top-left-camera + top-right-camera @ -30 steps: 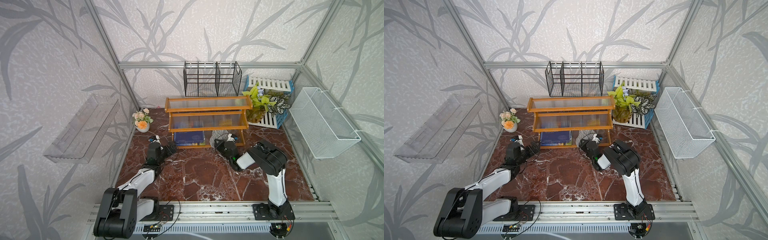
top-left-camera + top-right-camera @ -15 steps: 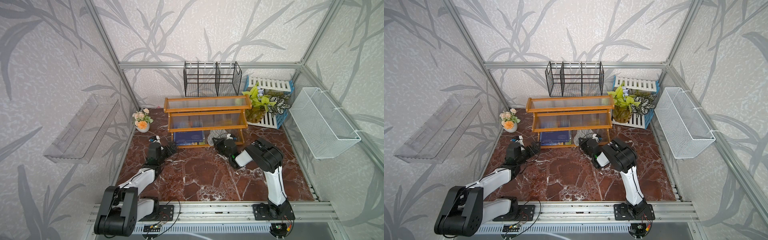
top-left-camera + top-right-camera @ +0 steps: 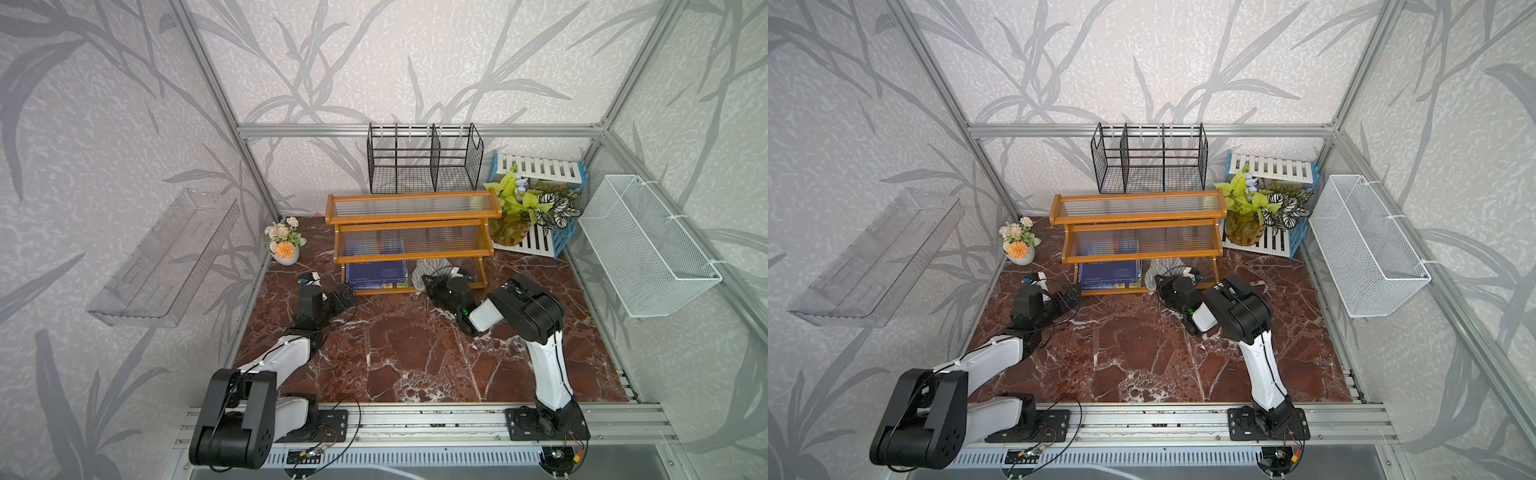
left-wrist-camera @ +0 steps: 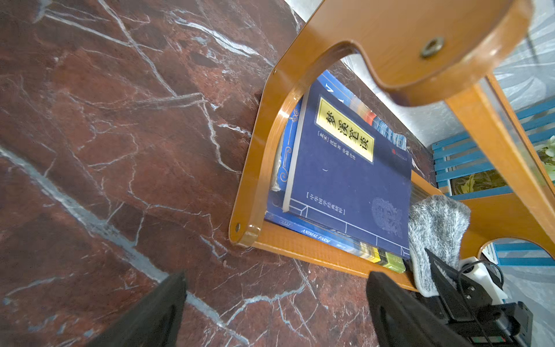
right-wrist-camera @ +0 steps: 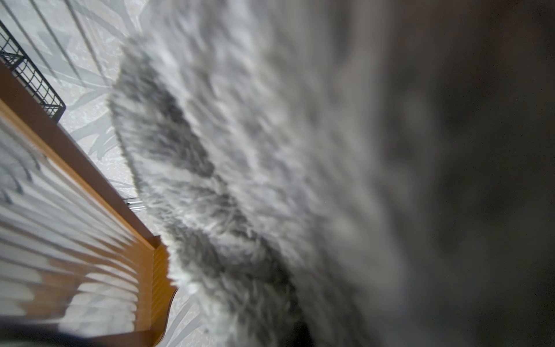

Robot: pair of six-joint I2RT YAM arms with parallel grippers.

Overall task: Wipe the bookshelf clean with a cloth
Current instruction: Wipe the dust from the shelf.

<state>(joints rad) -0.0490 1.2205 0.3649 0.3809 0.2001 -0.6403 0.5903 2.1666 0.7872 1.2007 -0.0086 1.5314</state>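
The bookshelf [image 3: 413,216] [image 3: 1138,216], an orange-brown frame with ribbed clear panels, stands at the back of the marble floor. My right gripper [image 3: 430,286] [image 3: 1160,284] is shut on the grey cloth [image 3: 432,268] [image 3: 1165,266]. It holds the cloth in the bottom tier, just right of the stacked blue books [image 3: 376,274]. The cloth [image 5: 240,150] fills the right wrist view and hides the jaws there. My left gripper [image 3: 343,297] [image 4: 276,279] hangs open and empty over the floor by the shelf's lower left corner [image 4: 249,228].
A black wire rack [image 3: 424,160] hangs behind the shelf. A potted plant [image 3: 519,208] on white-blue slatted crates [image 3: 544,239] stands to its right. A flower pot [image 3: 284,243] sits at its left. A white wire basket [image 3: 644,245] and a clear tray [image 3: 166,257] hang on the side walls.
My right arm has shifted slightly left and toward the shelf, carrying the cloth a little further into the bottom tier. The left arm has stayed put.
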